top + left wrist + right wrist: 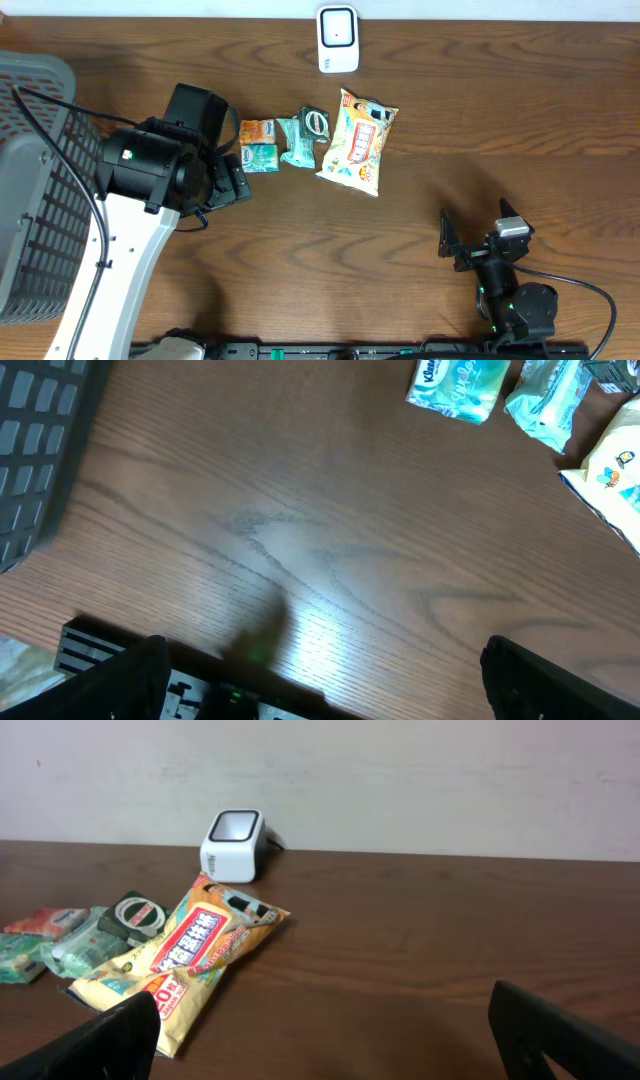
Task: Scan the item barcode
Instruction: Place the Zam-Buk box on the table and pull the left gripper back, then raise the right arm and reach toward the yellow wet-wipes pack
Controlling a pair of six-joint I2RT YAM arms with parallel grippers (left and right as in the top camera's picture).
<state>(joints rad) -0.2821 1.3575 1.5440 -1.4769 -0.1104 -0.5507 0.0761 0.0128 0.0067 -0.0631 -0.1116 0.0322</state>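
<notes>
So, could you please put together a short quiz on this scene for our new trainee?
1. True or false: the snack bag lies inside the grey basket.
2. Where does the white scanner stand? A: at the far edge of the table, beyond the snack bag. B: inside the basket. C: under the left arm.
3. What, if anything, do the right arm's fingers hold?
Key: 1 false; 2 A; 3 nothing, they stand open.
</notes>
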